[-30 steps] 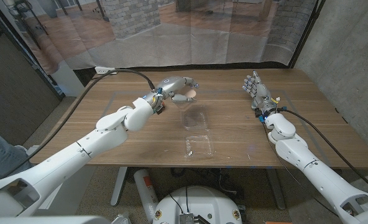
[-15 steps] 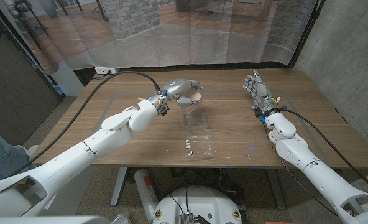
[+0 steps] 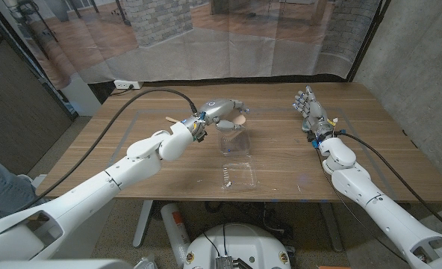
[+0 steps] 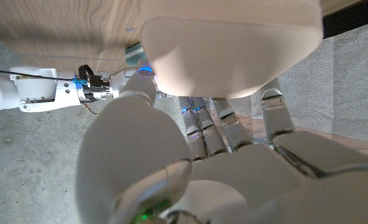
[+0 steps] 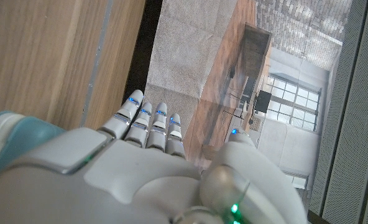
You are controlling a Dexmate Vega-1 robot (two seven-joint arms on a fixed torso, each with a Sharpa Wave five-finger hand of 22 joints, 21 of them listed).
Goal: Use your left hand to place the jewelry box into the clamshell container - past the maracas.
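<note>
Head view, near to far. Clear plastic clamshell container lies open on wooden table, approx centre; near half toward front edge, far half just beyond it, joined at hinge.

Just past far half: left hand raised above table at end of left arm, which comes in from bottom-left w/ black cable looping back to far-left table edge. Fingers wrapped on a pale, peach-coloured jewelry box; box off the table, over/just beyond far rim of clamshell. Exact overlap w/ rim can't be told from head view. Left wrist view: box seen large and close as pale rounded block, clamped betw. thumb on one side and fingers on the other; hand grips it firmly. Right arm visible across the table in that same view.

Maraca: only a wooden stick-like handle pokes out beside left wrist, on table, on robot's left of hand; head of it hidden by the wrist.

Right hand on robot's right, well apart from clamshell and box. Fingers straight, together-ish, pointing away toward far edge; nothing in it, released. It's above table, not touching it. Right wrist view: hand fingers extended, holding nothing, table edge beside them.

Far side: translucent curtain behind table; grey wall on right.
</note>
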